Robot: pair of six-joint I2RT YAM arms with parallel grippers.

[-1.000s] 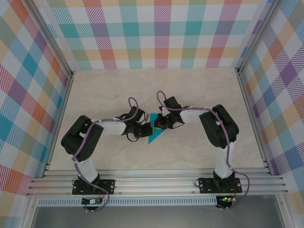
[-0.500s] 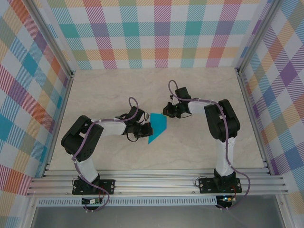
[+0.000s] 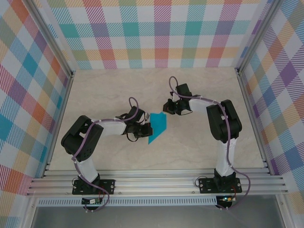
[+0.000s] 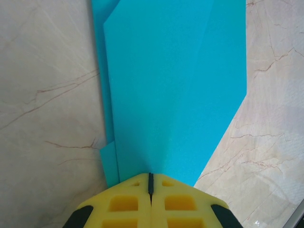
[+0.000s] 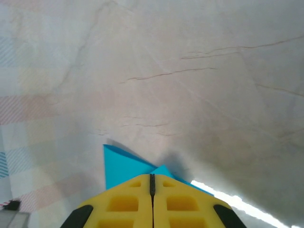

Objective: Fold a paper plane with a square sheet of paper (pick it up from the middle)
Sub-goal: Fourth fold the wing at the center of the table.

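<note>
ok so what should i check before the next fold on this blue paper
1. left gripper shut: ok
2. right gripper shut: ok
3. square sheet of paper, already partly folded, lying flat on the table: ok
4. left gripper at the paper's edge: ok; actually pinching it: cannot tell
5. folded layers flush: not ok, a lower layer peeks out along one side
6. right gripper over a paper corner: ok

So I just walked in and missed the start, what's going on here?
Two robot arms are folding a teal sheet of paper into a plane. It lies partly folded on the table, with layered flaps. The left gripper, shut, has its tips at the paper's edge. The right gripper, also shut, sits at the far right corner. No finished plane yet.
</note>
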